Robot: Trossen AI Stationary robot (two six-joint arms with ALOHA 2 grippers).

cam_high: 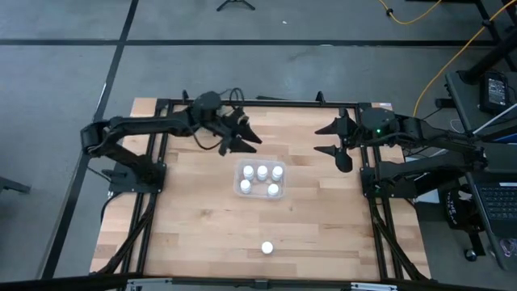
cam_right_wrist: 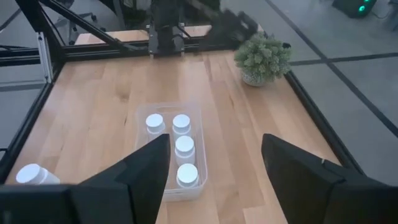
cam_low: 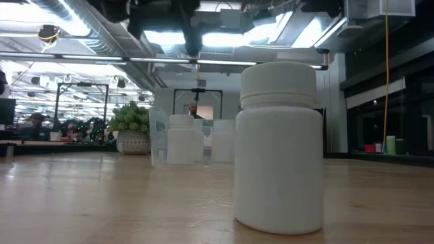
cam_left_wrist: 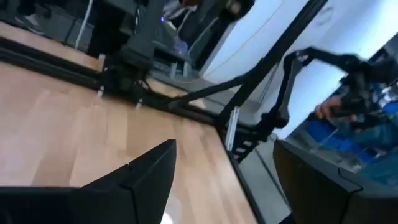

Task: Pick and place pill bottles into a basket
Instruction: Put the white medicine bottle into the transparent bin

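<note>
One pill bottle [cam_low: 279, 146] stands alone nr counter [cam_high: 194, 234] front edge, well apart from basket [cam_high: 260, 181] w/ five bottles [cam_high: 262, 171] at centre. Your left end effector [cam_high: 242, 133] & right end effector [cam_high: 338, 139] hover behind, both spread open.

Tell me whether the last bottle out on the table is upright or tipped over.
Upright. The lone pill bottle shows its round cap from above, and the low view shows it standing on its base, outside the basket.
</note>
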